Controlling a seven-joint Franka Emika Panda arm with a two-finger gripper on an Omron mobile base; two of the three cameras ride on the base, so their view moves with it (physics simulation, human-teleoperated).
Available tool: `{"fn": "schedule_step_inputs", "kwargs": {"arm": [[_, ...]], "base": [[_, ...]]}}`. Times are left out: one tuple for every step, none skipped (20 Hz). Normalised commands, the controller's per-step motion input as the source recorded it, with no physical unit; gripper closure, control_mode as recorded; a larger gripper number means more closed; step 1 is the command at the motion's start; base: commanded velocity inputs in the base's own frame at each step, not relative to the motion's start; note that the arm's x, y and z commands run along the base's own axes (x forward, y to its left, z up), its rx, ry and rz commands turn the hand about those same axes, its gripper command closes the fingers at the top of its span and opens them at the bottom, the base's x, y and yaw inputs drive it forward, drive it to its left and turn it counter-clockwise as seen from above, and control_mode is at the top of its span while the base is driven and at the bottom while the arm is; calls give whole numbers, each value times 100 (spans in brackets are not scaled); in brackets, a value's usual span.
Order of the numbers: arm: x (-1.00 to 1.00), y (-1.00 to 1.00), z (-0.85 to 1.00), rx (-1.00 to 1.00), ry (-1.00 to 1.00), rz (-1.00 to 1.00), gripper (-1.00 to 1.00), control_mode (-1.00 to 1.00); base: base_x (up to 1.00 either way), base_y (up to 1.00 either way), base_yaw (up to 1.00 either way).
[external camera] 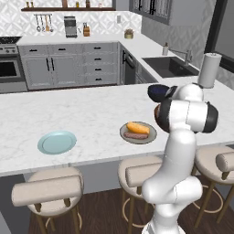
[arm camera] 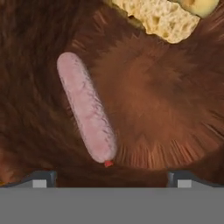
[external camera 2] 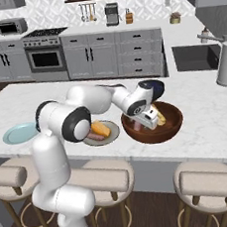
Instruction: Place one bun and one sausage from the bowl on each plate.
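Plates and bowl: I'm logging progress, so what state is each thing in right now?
Grey plate with brownish centre: holds one bun and one sausage.
Plain light blue plate: empty.
Reddish-brown wooden bowl: holds a pink sausage and a bun.
Gripper: open, poised over the sausage in the bowl.

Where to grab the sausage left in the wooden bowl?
Mid-length on the sausage, from straight above, jaws across its narrow width. It lies flat on the bowl floor, clear of the bun, so both long sides look free.
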Motion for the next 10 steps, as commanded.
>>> {"fn": "schedule_step_inputs", "kwargs": {"arm": [[37, 0, -27, 0, 0, 0, -100, -100], [49, 13, -14, 0, 0, 0, -100, -100], [64, 33, -6, 0, 0, 0, -100, -100], [56, 38, -5, 0, 0, 0, -100, -100], [41, 23, -14, -1, 0, 3, -100, -100], [31, 16, -22, -3, 0, 3, -100, -100], [23, 7, -28, -3, 0, 4, -100, -100], [3, 0, -42, -5, 0, 5, -100, -100], [0, 0, -54, -7, 0, 7, -100, -100], [0, 0, -64, -9, 0, 7, -100, -100]], "base": [[0, 0, 0], [0, 0, 0], [0, 0, 0], [0, 0, 0], [0, 0, 0], [0, 0, 0], [0, 0, 0], [0, 0, 0], [0, 0, 0], [0, 0, 0]]}}
